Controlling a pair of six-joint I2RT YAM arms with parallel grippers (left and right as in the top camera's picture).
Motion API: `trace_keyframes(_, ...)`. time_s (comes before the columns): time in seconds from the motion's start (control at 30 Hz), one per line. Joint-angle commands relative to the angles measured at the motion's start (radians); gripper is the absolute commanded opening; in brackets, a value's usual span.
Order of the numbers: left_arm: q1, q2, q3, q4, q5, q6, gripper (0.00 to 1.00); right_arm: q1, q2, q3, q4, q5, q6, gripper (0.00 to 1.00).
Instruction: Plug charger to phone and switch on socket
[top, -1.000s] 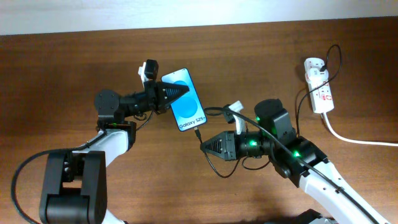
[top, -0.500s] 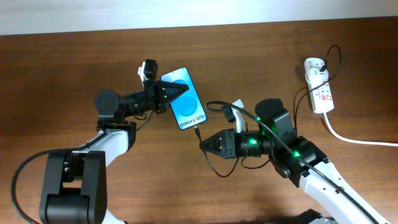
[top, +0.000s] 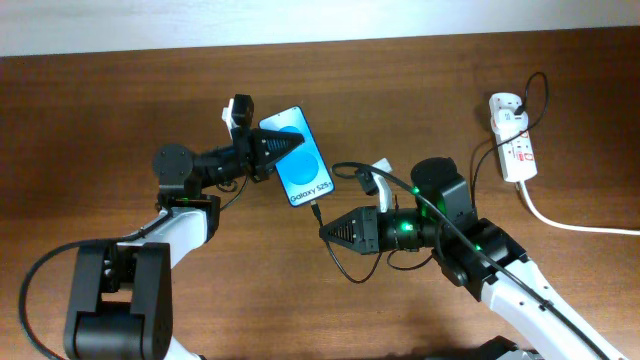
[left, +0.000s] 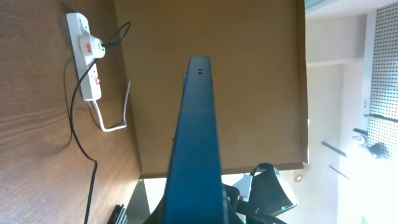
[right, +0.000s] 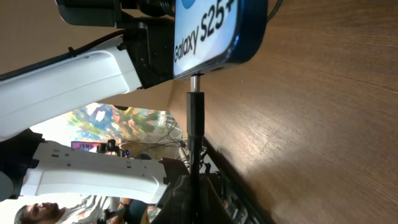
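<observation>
Two grippers, one on each of two arms, are being pictured over a single brown wooden table (top: 100, 90). One phone (top: 305, 172) is being gripped along its side by the left gripper (top: 287, 147), whose jaws are closed on it. The handset is being held tilted near the table's centre, with its blue screen lit and its lettered end turned toward the right arm. Its lower edge is being held well above the wood.

One white socket (top: 513, 137), with red marks on its face, is being shown at the table's far right, well apart from both grippers. One thick white cord (top: 575, 224) is being led from it off the right side.

One charger (top: 341, 270), a thin black cable, is being run from the socket's far end into loops between the right arm and the phone, and part of it is being hidden by that arm. Its small connector (right: 195, 109) is being pinched by the right gripper (top: 328, 232), jaws closed narrowly on it, just below the phone. In the right wrist view the connector's silver tip is being held touching the phone's lower edge; whether it is seated in the port cannot be told.
</observation>
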Motion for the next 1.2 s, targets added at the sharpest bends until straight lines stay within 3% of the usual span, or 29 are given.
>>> trace_keyframes(0.0,-0.009,0.000,0.021,0.012,0.078,-0.001,0.00,0.007,0.003,-0.001,0.018,0.011,0.004,0.04)
trace_keyframes(0.37,0.024,0.000,0.021,0.040,0.114,-0.002,0.00,0.007,0.003,-0.001,0.007,0.031,0.000,0.04)
trace_keyframes(0.73,0.024,0.000,0.021,0.040,0.057,-0.066,0.00,0.008,0.003,-0.001,0.006,0.040,0.001,0.04)
trace_keyframes(1.17,0.024,0.000,0.021,0.040,0.050,-0.010,0.00,0.032,0.003,-0.001,0.006,-0.009,0.004,0.04)
